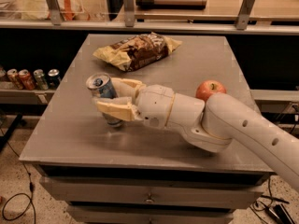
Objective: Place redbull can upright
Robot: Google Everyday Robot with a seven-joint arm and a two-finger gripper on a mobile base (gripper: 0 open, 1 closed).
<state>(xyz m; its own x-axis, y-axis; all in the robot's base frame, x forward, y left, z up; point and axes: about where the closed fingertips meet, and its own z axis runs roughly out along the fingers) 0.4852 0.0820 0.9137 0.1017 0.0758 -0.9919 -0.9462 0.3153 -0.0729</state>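
The redbull can (101,88) is a slim blue and silver can with a silver top. It stands slightly tilted on the left part of the grey table (70,134), its top leaning towards the left. My gripper (112,97) reaches in from the right, its two cream fingers (114,110) closed around the can's body, one on the near side and one on the far side. The can's lower part is partly hidden by the near finger.
A crumpled chip bag (138,50) lies at the table's back. A red apple (210,89) sits behind my arm. Several small cans (32,78) stand in a row on a low shelf to the left. A counter with rails runs behind.
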